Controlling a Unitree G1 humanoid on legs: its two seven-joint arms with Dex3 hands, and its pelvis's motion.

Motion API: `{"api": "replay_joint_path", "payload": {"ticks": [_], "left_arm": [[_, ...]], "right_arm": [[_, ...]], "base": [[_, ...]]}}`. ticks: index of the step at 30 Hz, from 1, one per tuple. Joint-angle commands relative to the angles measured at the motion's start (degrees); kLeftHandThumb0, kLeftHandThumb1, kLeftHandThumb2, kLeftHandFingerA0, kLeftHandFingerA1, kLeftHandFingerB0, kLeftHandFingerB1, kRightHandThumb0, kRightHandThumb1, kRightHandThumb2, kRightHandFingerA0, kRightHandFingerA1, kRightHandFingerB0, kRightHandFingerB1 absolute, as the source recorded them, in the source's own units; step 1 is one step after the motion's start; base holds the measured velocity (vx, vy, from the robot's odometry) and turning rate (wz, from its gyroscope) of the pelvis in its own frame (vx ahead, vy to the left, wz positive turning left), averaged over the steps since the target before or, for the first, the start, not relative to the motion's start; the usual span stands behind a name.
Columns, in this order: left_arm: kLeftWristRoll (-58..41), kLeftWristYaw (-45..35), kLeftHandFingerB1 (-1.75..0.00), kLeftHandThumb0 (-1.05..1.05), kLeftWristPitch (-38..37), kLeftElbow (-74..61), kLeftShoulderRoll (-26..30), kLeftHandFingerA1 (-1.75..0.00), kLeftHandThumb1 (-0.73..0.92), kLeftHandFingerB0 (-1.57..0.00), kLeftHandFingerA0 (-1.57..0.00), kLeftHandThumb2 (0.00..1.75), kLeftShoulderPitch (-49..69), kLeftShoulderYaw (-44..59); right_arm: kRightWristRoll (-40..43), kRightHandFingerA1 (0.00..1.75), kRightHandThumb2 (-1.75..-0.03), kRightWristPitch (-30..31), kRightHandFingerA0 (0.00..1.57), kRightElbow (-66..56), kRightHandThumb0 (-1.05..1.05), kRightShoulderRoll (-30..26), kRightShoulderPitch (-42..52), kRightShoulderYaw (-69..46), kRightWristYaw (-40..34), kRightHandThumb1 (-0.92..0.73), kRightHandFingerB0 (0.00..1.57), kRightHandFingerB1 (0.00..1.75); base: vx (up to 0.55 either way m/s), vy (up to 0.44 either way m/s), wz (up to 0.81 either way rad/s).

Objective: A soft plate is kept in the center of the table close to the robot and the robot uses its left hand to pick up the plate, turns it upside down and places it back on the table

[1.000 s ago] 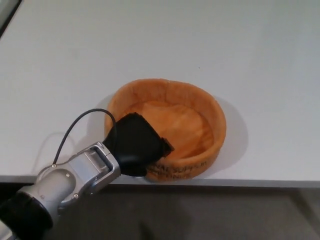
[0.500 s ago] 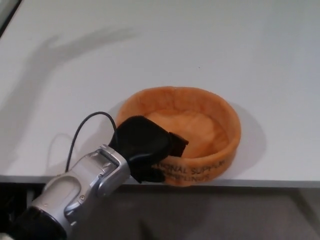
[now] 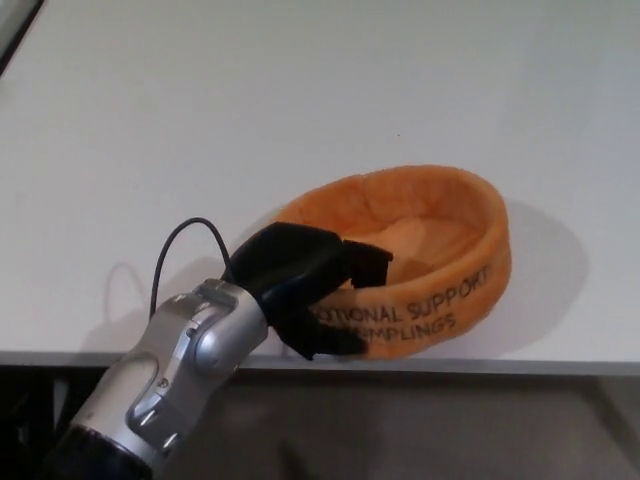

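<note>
Head view shows one robot arm entering from the lower left, its silver forearm (image 3: pixel 165 385) angled up toward the middle of the picture. A thin black cable (image 3: pixel 185 245) loops up from the wrist and back down behind the hand.

Left hand (image 3: pixel 305 285): black, clamped on the near left wall of the plate (image 3: pixel 440 255). Fingers (image 3: pixel 365 262) reach over the rim into the inside; the thumb (image 3: pixel 325 340) presses against the outer wall from below. The wall is pinched between them.

Plate: orange, plush, round, with a tall soft wall more like a shallow bowl. It is tilted, the opening turned away from the camera and upward, so the near outer wall faces the lens. Black lettering on that wall reads in part "SUPPORT" with a second line ending "LINGS"; the start of both lines is hidden behind the hand. The plate sits over the near edge of the table (image 3: pixel 300 100), right of centre. Whether its underside touches the tabletop cannot be told; a shadow lies on the table to its right and behind it.

Table: white, plain. Its front edge runs across the lower part of the picture, with dark floor (image 3: pixel 450 425) below.

Right hand: not in view.
</note>
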Motion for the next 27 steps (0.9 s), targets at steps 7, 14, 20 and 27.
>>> {"api": "replay_joint_path", "payload": {"ticks": [7,14,20,27], "left_arm": [[-39.6,-15.6,-1.75,-0.25,28.9,-13.2,-17.3,-1.75,0.6,-0.7,-0.89,0.64,3.3,16.9],[-53.8,-11.7,-1.75,-0.27,34.4,-18.6,-28.5,-1.75,0.57,-0.75,-0.96,0.63,3.0,22.9],[-66.9,-1.5,-1.75,-0.38,33.3,-22.1,-39.7,-1.75,0.56,-0.78,-1.03,0.64,1.5,28.6],[-85.5,5.1,-1.75,-0.26,25.6,-19.5,-46.6,-1.75,0.62,-0.68,-0.91,0.66,-0.9,36.2]], "right_arm": [[0.3,0.32,-0.69,-1.9,0.29,3.5,-0.82,-0.4,-0.2,-0.4,1.4,-0.92,0.06,0.21],[1.4,0.33,-0.68,0.0,0.28,2.0,-0.83,-0.5,1.0,-0.5,1.6,-0.91,0.07,0.21],[0.6,0.48,-1.11,-1.1,0.2,1.8,-0.85,-0.5,1.4,-0.3,1.7,-0.77,0.02,0.18],[-0.4,0.34,-0.73,-2.7,0.28,3.7,-0.82,-0.6,0.6,-0.4,1.5,-0.92,0.03,0.19]], "base": [[0.0,0.0,0.0],[0.0,0.0,0.0],[0.0,0.0,0.0],[0.0,0.0,0.0]]}}
